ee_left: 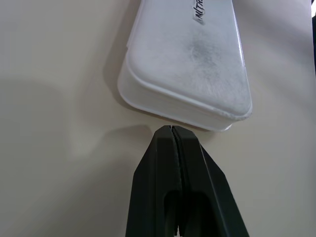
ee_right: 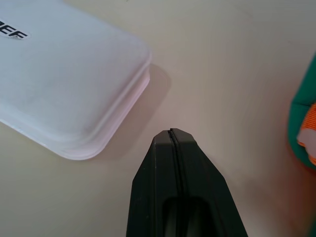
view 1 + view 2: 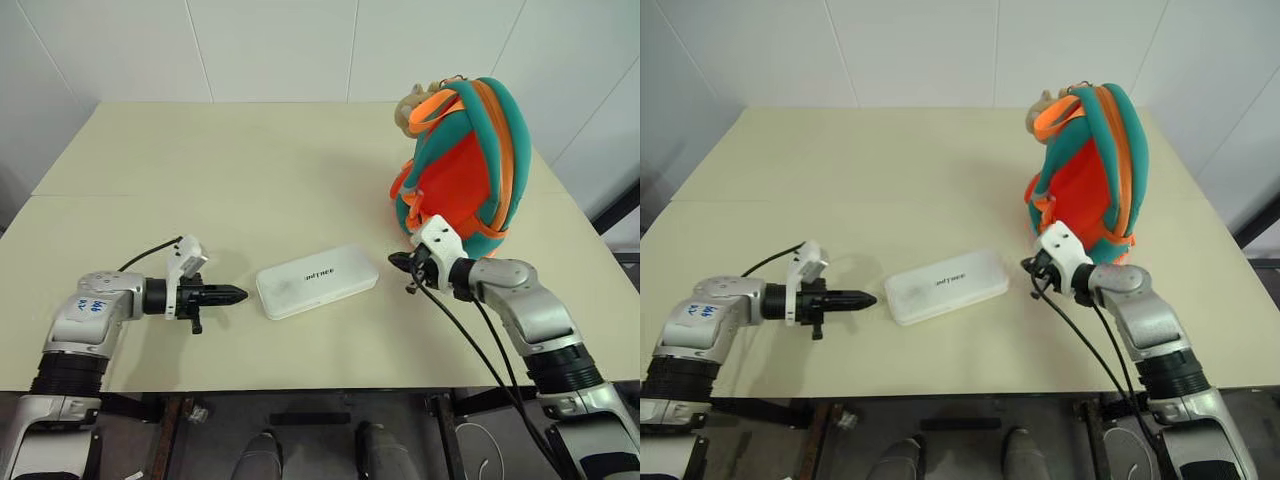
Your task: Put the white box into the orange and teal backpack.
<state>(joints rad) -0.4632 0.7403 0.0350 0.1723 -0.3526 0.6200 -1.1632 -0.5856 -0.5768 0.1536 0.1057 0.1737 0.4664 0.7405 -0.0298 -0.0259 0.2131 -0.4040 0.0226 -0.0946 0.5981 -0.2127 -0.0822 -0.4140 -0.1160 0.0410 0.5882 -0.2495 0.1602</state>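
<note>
The white box (image 3: 316, 280) lies flat on the cream table (image 3: 230, 170), near its front edge, dark lettering on top. My left gripper (image 3: 240, 294) is shut and empty, its tip a short way off the box's left end (image 1: 182, 74). My right gripper (image 3: 393, 261) is shut too, pointing at the box's right end (image 2: 64, 84) with a small gap between them. The orange and teal backpack (image 3: 462, 165) stands upright at the right, just behind my right gripper, with a beige plush toy (image 3: 410, 106) at its top.
The table's front edge runs just below both arms. Black cables (image 3: 470, 345) hang from the right wrist. A white wall stands behind the table.
</note>
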